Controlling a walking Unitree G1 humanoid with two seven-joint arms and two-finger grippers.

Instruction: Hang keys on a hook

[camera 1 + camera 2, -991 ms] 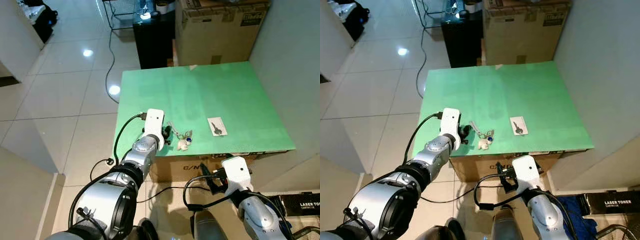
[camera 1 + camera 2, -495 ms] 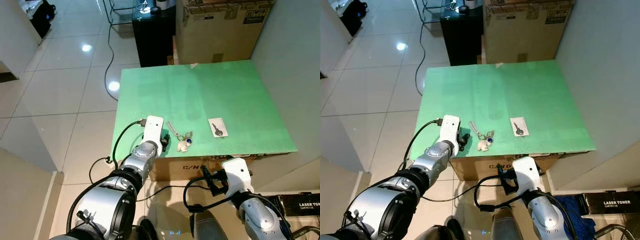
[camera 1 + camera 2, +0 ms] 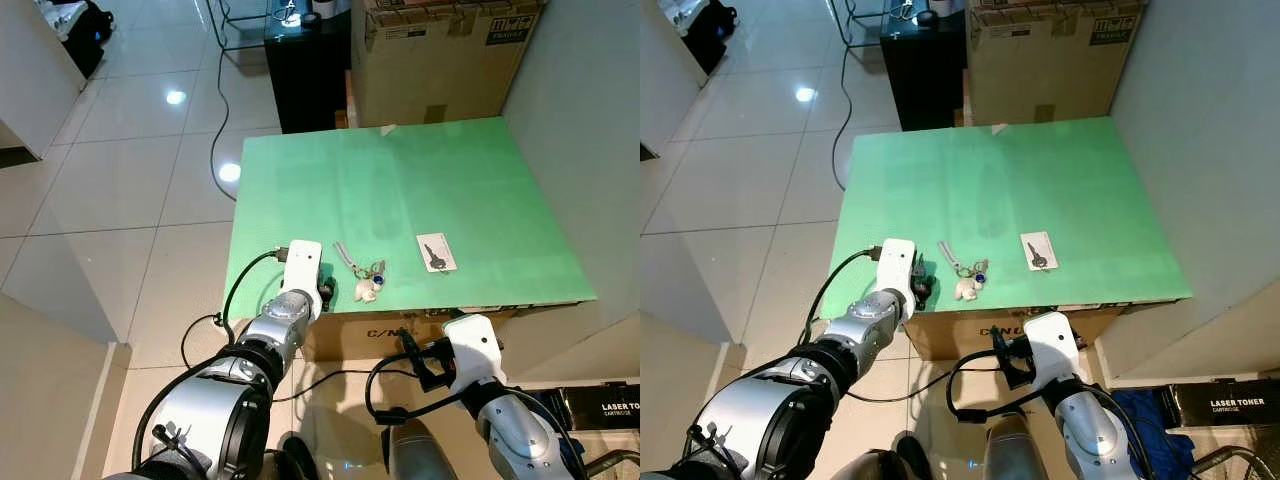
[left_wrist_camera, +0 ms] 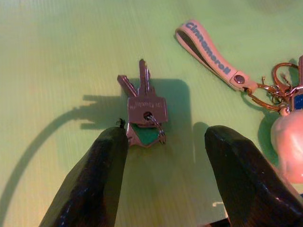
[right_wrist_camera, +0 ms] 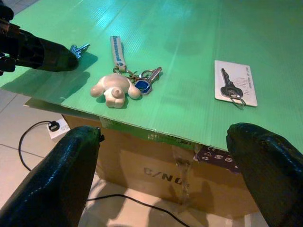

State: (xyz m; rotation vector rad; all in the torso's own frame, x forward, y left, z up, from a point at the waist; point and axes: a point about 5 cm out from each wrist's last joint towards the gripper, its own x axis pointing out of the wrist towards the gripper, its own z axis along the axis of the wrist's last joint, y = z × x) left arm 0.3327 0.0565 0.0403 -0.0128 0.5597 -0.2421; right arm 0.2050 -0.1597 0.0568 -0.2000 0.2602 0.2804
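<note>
Left wrist view: keys (image 4: 144, 113) between end effector fingers (image 4: 94, 184).

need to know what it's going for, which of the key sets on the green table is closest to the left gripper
The small bunch of silver keys with a green tag, lying between the open left gripper's fingers. The white-figure keychain and the key on the white card lie further right.

— What is seen of the green board (image 4: 57, 42)?
— Fine ribbing and a matt plastic look; cardboard (image 5: 156, 165) is seen beneath it.
— And the keys (image 4: 144, 111)?
— Dull silvery metal, on a thin wire ring. The strap (image 4: 208, 59) looks like soft rubber, and the white figure (image 5: 113, 88) like smooth glossy plastic.
— The floor (image 3: 120, 190)?
— Glossy tiles, in which lamps are mirrored.
</note>
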